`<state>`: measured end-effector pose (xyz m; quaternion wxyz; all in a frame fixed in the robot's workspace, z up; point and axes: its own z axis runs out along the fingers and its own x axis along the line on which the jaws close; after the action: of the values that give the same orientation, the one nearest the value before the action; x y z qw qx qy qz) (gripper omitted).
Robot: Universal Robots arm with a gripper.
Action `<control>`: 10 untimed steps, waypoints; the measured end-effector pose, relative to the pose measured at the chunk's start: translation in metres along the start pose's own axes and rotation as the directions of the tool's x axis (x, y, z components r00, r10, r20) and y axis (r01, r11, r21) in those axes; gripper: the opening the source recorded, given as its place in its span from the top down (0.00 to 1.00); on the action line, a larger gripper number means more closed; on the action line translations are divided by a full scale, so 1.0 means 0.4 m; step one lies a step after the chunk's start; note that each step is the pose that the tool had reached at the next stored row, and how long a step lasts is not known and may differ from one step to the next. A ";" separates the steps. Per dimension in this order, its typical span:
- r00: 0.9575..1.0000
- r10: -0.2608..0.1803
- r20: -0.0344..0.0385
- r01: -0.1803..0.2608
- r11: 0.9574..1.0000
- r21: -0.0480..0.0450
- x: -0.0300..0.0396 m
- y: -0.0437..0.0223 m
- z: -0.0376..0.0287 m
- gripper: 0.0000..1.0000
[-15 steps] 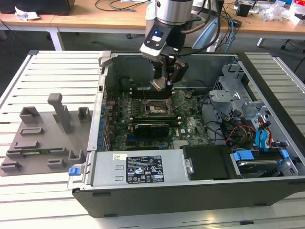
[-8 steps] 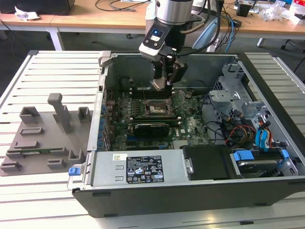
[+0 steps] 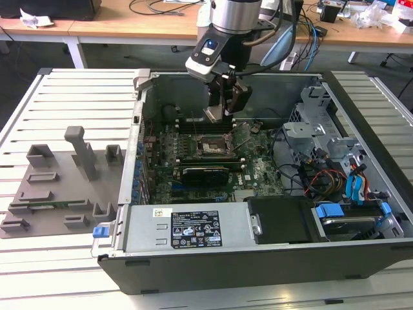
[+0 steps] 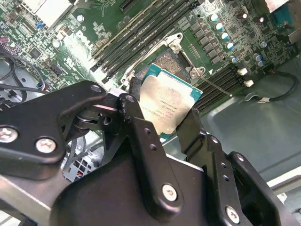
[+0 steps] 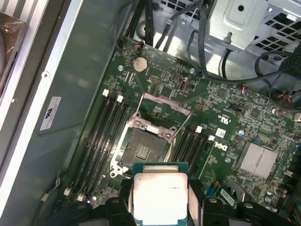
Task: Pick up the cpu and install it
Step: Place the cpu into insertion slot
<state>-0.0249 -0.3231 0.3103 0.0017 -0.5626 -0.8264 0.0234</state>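
Slatted metal workbench point(image 3: 71, 90) holds the open computer case point(image 3: 258, 265), and at upper centre of the exterior view our gripper point(image 3: 224, 110) clamps the cpu point(image 5: 161, 195) near the empty socket point(image 5: 143, 148), picked up but not yet seated.

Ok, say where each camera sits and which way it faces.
Exterior view: off the arm, looking down on the table and into the open case; arm and gripper show.
Second wrist view: on the wrist, looking along the fingers at the held cpu by the socket.
First wrist view: on the wrist, looking down at the board; finger ends show.
Both wrist views share cpu and socket.
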 end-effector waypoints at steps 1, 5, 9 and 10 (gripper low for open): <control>1.000 0.003 0.000 -0.003 1.000 0.000 0.000 0.000 0.000 0.45; 0.999 0.043 -0.002 -0.043 0.999 0.001 0.000 0.000 0.000 0.45; 0.993 0.115 -0.005 -0.115 0.993 0.003 0.000 0.000 0.001 0.45; 0.991 0.134 -0.005 -0.134 0.991 0.003 0.000 0.000 0.001 0.45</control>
<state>-0.0249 -0.3231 0.3099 0.0032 -0.6170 -0.7866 0.0232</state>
